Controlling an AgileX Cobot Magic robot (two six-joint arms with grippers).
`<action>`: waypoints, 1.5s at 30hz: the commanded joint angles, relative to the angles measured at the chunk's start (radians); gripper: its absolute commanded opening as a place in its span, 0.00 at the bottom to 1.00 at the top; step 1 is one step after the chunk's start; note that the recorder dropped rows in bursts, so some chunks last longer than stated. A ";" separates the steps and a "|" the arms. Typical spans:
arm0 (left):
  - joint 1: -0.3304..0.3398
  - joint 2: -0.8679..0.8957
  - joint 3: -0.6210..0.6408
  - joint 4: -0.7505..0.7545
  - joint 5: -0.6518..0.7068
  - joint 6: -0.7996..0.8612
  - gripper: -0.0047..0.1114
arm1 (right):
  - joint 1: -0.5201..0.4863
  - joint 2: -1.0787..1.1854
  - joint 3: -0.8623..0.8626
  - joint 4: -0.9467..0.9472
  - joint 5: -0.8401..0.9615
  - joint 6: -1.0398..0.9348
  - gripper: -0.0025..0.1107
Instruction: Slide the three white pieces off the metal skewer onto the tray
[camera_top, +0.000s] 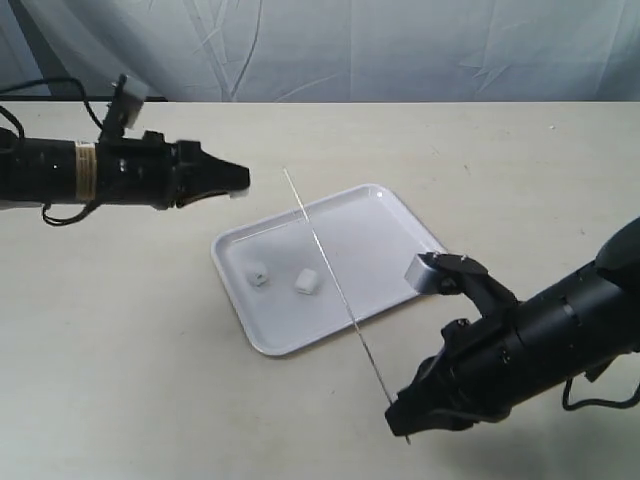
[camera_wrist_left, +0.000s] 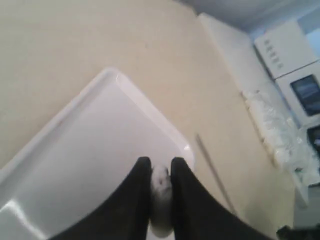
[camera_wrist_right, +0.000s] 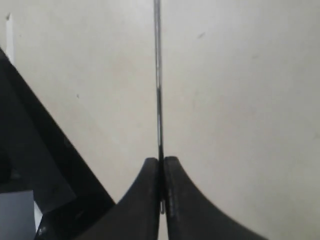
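- Exterior view: two white chunks (camera_top: 258, 274) lie on glossy white tray (camera_top: 385, 245).
- Right end effector (camera_wrist_right: 162, 162) pinches thin metal skewer (camera_top: 330, 270).
- Left end effector (camera_wrist_left: 160, 167) pinches third chunk (camera_wrist_left: 161, 225); releasing over tray likely comes next.

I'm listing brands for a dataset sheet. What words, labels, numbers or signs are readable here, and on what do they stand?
No text can be read.
Pale band on the left arm: too blurred to read.
Row of marks on the white appliance, left wrist view: too small and blurred.
Dark screen beside it: nothing legible.
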 joint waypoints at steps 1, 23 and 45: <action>-0.089 0.031 -0.001 0.066 0.094 0.003 0.15 | -0.005 -0.004 -0.071 -0.009 -0.066 0.089 0.02; -0.160 0.076 -0.005 -0.062 0.049 0.107 0.44 | -0.005 0.225 -0.393 -0.704 0.001 0.691 0.02; 0.156 -0.360 -0.005 0.210 -0.202 0.026 0.44 | -0.005 0.097 -0.553 -0.712 0.075 0.663 0.36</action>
